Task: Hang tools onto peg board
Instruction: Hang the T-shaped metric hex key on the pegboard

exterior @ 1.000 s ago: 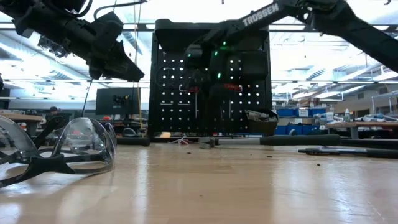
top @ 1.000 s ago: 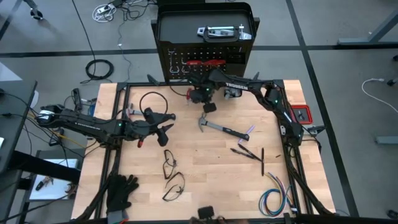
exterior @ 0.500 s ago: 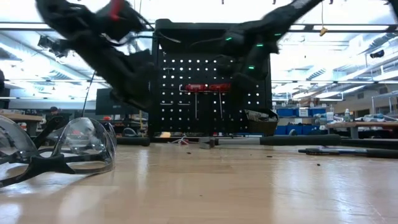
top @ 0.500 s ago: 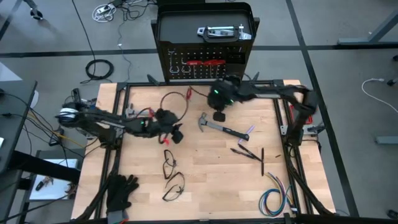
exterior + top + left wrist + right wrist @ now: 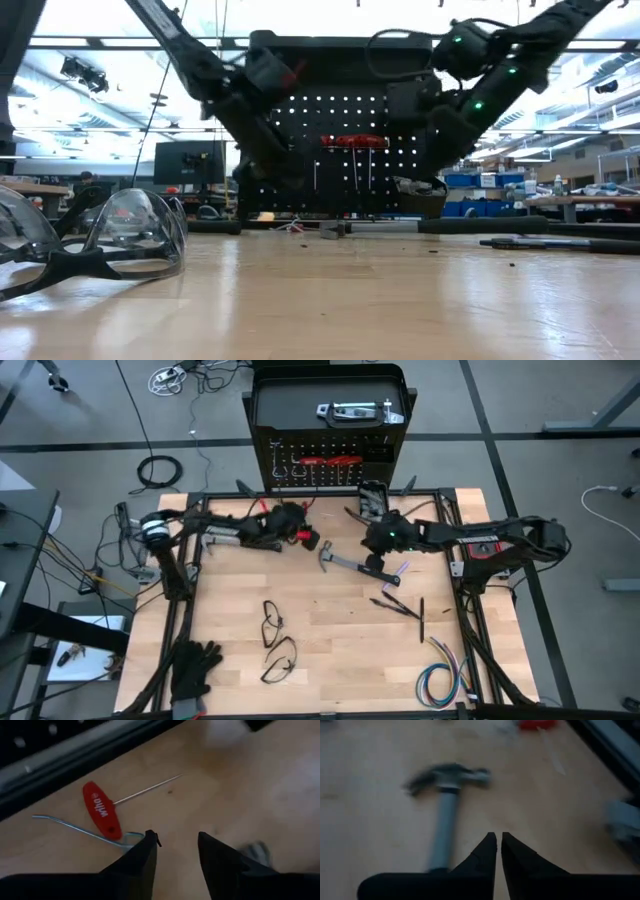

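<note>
My left end effector (image 5: pixel 177 847) hangs empty, fingers parted, over the red-handled key (image 5: pixel 102 811) – my right one (image 5: pixel 499 851), nearly closed, over the hammer (image 5: pixel 445 795) on the surface (image 5: pixel 330 630), near the peg board (image 5: pixel 330 460).

pale smooth wood table (image 5: pixel 320 660), steel hammer (image 5: pixel 445 790), glossy red plastic t-handle (image 5: pixel 101 810)

Left end effector (image 5: pixel 177 851): fingers parted, empty, arm extended low toward the far edge. Right end effector (image 5: pixel 498 851): fingertips nearly together, empty, arm reaching inward.
</note>
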You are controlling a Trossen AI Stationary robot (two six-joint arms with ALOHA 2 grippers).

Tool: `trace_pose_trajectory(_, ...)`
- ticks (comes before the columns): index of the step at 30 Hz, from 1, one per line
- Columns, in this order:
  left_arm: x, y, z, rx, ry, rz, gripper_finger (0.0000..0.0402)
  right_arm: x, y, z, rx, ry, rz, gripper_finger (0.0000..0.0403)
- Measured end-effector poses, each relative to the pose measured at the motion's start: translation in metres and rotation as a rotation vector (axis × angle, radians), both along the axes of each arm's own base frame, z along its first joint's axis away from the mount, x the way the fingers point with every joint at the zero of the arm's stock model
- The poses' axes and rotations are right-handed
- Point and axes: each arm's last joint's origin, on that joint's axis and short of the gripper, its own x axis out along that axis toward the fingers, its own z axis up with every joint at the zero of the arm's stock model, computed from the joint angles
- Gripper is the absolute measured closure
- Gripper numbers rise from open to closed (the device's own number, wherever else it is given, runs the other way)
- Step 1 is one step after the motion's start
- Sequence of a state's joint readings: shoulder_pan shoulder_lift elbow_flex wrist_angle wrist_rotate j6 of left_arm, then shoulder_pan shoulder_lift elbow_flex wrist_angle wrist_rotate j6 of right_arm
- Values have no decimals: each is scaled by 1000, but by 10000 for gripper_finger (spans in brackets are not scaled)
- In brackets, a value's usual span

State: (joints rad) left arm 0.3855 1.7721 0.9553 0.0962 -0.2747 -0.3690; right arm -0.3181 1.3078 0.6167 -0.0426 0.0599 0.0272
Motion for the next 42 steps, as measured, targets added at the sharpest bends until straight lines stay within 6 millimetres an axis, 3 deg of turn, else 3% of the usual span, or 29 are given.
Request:
trace_pose_trajectory(6, 7, 38, -3, -62, 62, 61, 187, -6, 14, -2, 0, -109, 83, 369)
trace_pose_trajectory(13, 4, 64, 1, -78, 86, 133, 120, -2, 20, 1, -25, -161, 121, 377)
trace_pose_trajectory(19, -1, 77, -7, -76, 108, 156, 112, 3, 24, 7, -47, -232, 143, 380)
trace_pose_trajectory(23, 0, 80, -24, -115, 144, 118, 121, 5, 27, 10, -40, -269, 146, 380)
trace_pose_trajectory(31, -1, 79, -33, -70, 258, 73, 177, 7, 31, 11, -25, -286, 151, 381)
trace_pose_trajectory(42, -7, 70, -38, -82, 438, -118, 392, 14, 39, 22, -20, -324, 182, 388)
